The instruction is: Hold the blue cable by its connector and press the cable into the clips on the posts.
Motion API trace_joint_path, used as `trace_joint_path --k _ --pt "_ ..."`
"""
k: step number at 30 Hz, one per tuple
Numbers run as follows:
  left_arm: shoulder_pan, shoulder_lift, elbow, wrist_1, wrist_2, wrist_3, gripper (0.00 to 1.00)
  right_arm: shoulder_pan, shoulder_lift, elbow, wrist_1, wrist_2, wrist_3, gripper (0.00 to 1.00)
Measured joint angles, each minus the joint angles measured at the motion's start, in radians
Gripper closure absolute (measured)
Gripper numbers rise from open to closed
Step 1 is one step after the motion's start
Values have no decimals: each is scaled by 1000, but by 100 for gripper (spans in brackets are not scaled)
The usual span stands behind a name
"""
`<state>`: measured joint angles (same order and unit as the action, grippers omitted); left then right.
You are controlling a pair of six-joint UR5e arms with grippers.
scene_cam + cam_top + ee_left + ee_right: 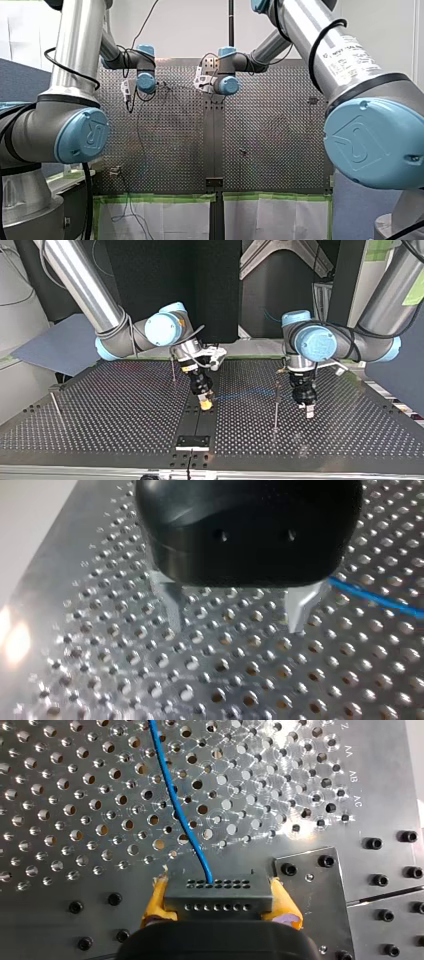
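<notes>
Blue thin cable (175,805) runs over the perforated metal table (100,410). A slender metal post (276,405) stands just beside my left gripper (236,612), whose metal fingers (300,611) are spread and empty, the cable passing beside one. My right gripper (205,403) clamps the grey multi-hole connector block (218,892) between yellow pads (159,897), the cable leading straight ahead.

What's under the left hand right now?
Only bare perforated table shows beneath my left hand, its fingers apart and empty. The blue cable passes beside one finger. The hand's black body hides the table behind it.
</notes>
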<state>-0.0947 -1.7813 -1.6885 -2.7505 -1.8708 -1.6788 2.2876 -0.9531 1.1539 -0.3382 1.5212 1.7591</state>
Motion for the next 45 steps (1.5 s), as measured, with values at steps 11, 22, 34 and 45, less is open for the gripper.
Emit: trace_joint_path --k 11,22,34,45 --pt "2 11 0 -100 6 -89 0 -1 0 0 1 -1 -1 100" --pt "-10 48 -23 -203 107 -192 0 -2 0 0 13 -1 -4 100" --pt "-19 156 -128 -288 148 -281 0 -2 0 0 14 -1 -7 100" --pt "-50 261 -150 -291 153 -259 0 -1 0 0 16 -1 -7 100"
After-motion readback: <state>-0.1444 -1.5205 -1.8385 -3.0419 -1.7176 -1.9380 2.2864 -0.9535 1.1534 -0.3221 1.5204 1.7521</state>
